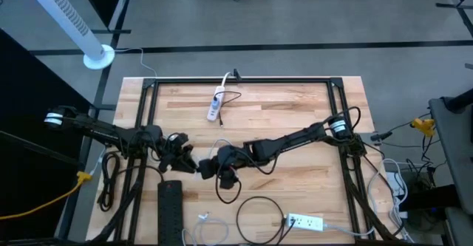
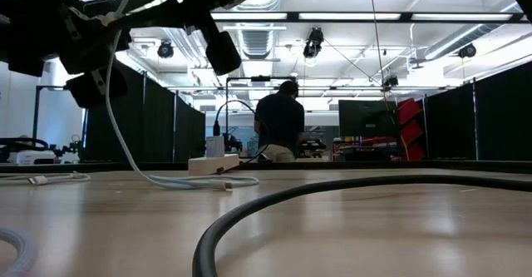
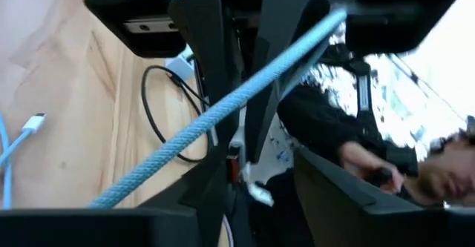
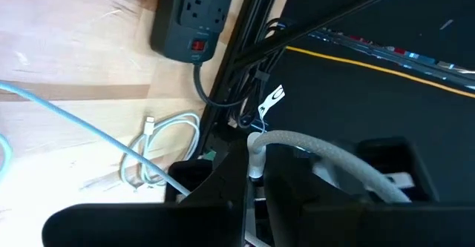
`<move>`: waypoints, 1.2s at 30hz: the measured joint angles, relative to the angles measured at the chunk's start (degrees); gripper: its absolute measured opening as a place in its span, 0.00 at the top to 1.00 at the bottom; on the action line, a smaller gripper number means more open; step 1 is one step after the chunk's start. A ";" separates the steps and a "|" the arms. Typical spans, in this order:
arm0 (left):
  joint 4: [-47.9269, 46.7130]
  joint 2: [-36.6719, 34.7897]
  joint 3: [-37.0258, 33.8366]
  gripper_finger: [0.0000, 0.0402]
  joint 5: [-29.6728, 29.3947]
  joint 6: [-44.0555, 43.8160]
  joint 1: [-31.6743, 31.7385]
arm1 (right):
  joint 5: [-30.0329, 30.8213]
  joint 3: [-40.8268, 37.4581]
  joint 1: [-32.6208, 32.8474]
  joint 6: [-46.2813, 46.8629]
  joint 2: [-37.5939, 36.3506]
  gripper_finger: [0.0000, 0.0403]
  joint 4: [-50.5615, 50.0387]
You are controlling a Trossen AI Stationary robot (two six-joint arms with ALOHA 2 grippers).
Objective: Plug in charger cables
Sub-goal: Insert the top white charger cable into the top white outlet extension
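A light blue braided charger cable [image 2: 125, 144] hangs from the two grippers above the table's middle. Its lower part lies on the wood and ends in a small plug [image 2: 225, 185]. My right gripper [image 4: 254, 184] is shut on this cable near its other white plug end [image 4: 256, 145]. My left gripper [image 1: 188, 161] stands just left of it, fingers [image 3: 204, 191] apart. The cable [image 3: 223, 106] runs slanting across in front of them; whether it touches them I cannot tell. My right gripper pinches the cable just behind its white plug end [image 4: 256, 154] between its two fingers. The plug sticks out past the fingertips, and from it the cable arcs away [image 4: 334, 162] toward my left gripper. The held end is lifted clear of the table.
A black power strip [image 1: 170, 202] lies at the near edge below the grippers. One white power strip [image 1: 305, 221] is at the near right, another [image 1: 215, 104] at the far middle. Black cable loops [image 1: 255, 209] and a white coil [image 4: 163, 150] lie nearby. A person [image 2: 279, 127] stands beyond the table.
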 joint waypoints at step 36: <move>0.26 -0.02 0.00 0.82 -3.75 1.39 -0.08 | -1.57 -0.02 0.47 0.05 -0.12 0.96 -0.04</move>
